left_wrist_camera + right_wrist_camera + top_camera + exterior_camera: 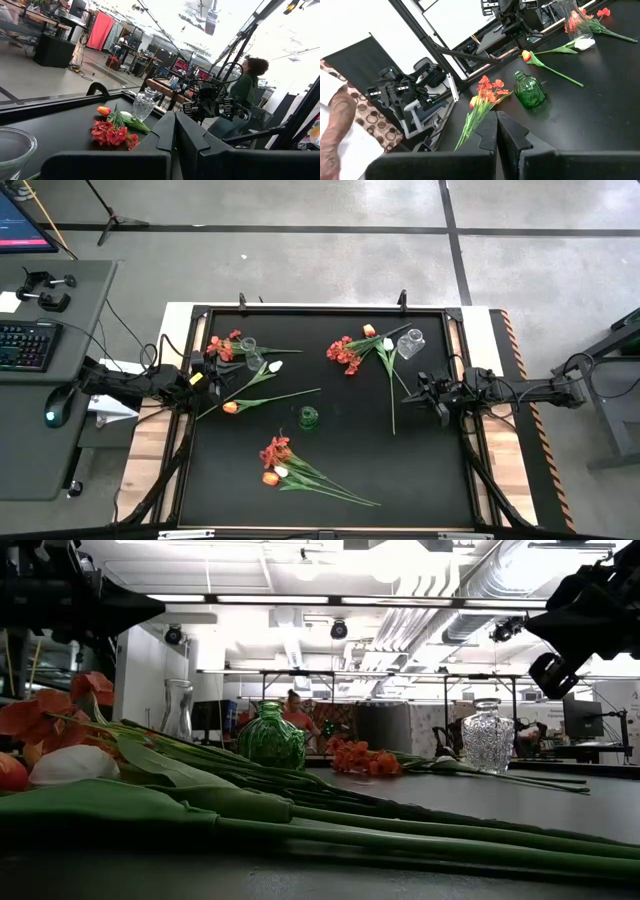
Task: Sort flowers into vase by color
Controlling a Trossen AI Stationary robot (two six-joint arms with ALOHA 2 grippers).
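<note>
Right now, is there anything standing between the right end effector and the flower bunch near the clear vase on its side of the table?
Nothing visible blocks it. The right end effector hangs shut above bare mat, and the flower bunch lies just beyond, its long stems pointing toward the arm. The clear vase stands beside the blossoms, not in the path.

A matt black tabletop [340, 450] carries a glossy green glass bottle-vase [529, 91], a clear cut-glass vase [488, 737] and smooth plastic-looking green-stemmed flowers [300, 825]; pale wood edging [505, 480] borders it.
</note>
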